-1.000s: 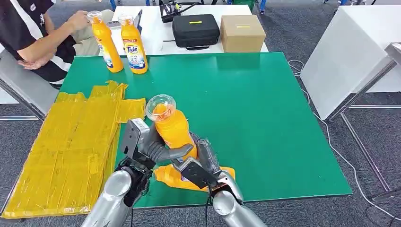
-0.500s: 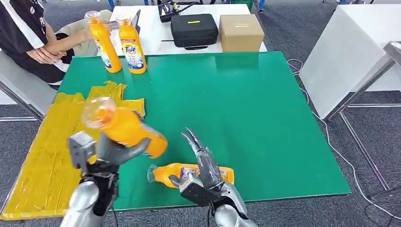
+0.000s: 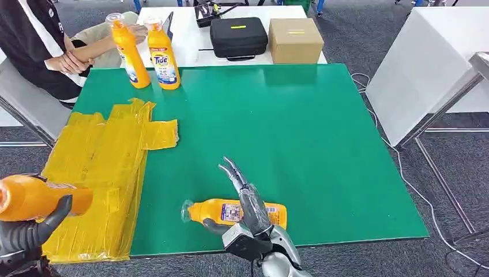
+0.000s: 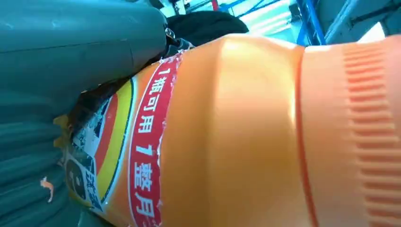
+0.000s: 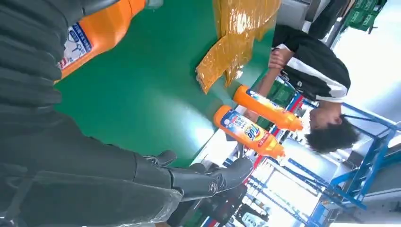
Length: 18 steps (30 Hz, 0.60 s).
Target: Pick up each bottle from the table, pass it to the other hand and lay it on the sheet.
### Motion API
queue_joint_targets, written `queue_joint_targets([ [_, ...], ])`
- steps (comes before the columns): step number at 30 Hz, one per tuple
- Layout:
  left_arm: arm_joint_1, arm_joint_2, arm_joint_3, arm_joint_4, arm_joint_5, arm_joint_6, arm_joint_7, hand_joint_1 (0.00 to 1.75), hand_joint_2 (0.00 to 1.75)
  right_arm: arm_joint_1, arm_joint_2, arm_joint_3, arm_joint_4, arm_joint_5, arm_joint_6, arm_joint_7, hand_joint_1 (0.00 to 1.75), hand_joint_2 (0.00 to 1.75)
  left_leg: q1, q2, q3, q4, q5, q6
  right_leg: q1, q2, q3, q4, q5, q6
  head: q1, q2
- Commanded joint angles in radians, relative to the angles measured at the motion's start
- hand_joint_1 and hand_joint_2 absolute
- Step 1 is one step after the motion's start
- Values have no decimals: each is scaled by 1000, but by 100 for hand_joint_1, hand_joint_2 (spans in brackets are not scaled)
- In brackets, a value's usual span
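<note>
My left hand (image 3: 26, 234) grips an orange detergent bottle (image 3: 40, 196) lying sideways, high at the near left over the yellow sheet's edge. Up close, the left wrist view has that bottle (image 4: 236, 132) with its red-banded label against my left hand (image 4: 56, 71). My right hand (image 3: 249, 203) is open, fingers stretched forward, well above a second orange bottle (image 3: 222, 212) lying on the green table (image 3: 300, 133) near its front edge. The right wrist view catches that bottle (image 5: 94, 33) beside my right hand (image 5: 94, 170). Two more bottles (image 3: 128, 52) (image 3: 162, 55) stand upright at the far left.
A person (image 3: 40, 46) sits with arms crossed at the far left corner, near the upright bottles. Behind the green table, a white table holds a black case (image 3: 238, 37) and a cardboard box (image 3: 295, 39). Another white table (image 3: 427, 63) stands to the right.
My left hand has carried the bottle from the table's middle to the near left, over the sheet's edge. My right hand let go and stays open over the lying bottle. The person withdrew a hand.
</note>
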Motion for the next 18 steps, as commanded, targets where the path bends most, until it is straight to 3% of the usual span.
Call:
queue_joint_targets([
  [1, 8, 9, 46, -14, 1, 2, 2, 175, 175, -31, -26, 34, 53, -6, -2, -2, 0, 175, 1, 1, 3, -1, -1, -3, 0, 1, 3, -1, 0, 0, 0, 0],
  [5, 14, 11, 45, -17, -33, 31, 1, 175, 175, -33, -29, 42, 52, -13, -3, 1, 0, 175, 1, 1, 3, -1, -1, -2, 1, 0, 3, -1, 0, 0, 0, 0],
  [12, 171, 9, 71, -77, -346, 193, -40, 175, 175, -28, -39, 84, 40, -34, -26, 11, 0, 175, 0, 4, 3, -1, -2, -2, 0, 3, 3, -1, 0, 0, 0, 0],
  [15, 170, 33, 36, -20, -614, 323, -16, 175, 175, -12, -34, 78, 11, -18, -44, 24, 0, 175, 0, 1, 3, -1, -2, -3, 0, 1, 3, -1, -1, -1, 0, 0],
  [18, 141, 39, 7, 27, -636, 359, -3, 175, 175, 16, -45, 79, -32, 12, -69, 38, 0, 175, 0, -1, 3, -1, -1, -3, 0, -1, 3, -2, -1, -2, 0, 0],
])
